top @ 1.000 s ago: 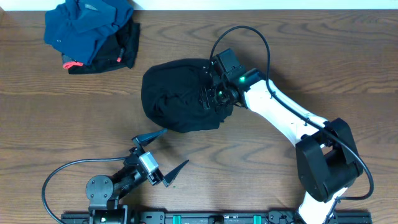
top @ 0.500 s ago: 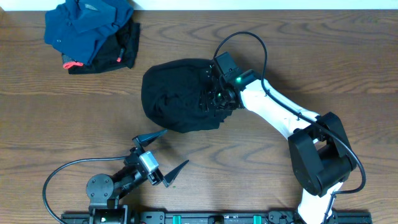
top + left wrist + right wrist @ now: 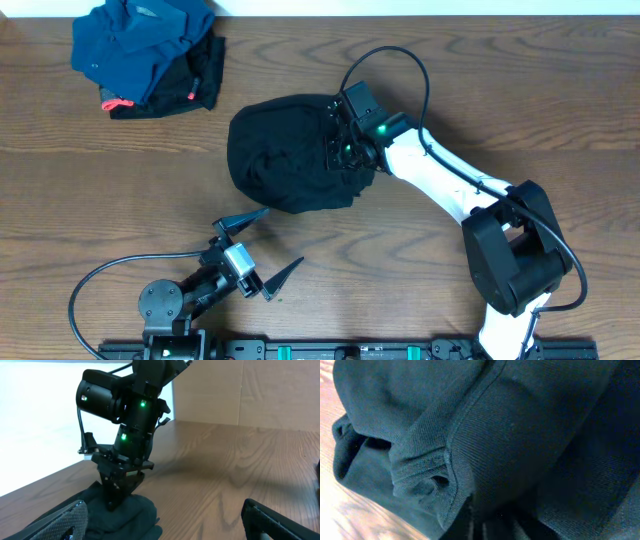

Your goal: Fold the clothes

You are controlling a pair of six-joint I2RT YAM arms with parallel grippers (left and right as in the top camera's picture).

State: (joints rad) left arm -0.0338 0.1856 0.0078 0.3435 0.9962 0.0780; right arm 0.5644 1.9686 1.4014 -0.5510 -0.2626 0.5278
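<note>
A pile of blue clothes [image 3: 140, 50] is seen at the far left of the table [image 3: 90, 190]; the left end effector [image 3: 285, 236] is held spread, empty; the black garment [image 3: 280, 155] is bunched mid-table, pinched at its right edge by the right end effector [image 3: 338, 152].

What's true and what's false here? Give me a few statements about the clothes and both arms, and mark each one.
1. The black garment lies crumpled mid-table. True.
2. The left gripper holds it. False: it is open and apart from the cloth, on bare wood.
3. The right gripper is down on the black garment. True.
4. The blue garment is spread flat. False: it is bunched in a pile at the table's far corner.
</note>
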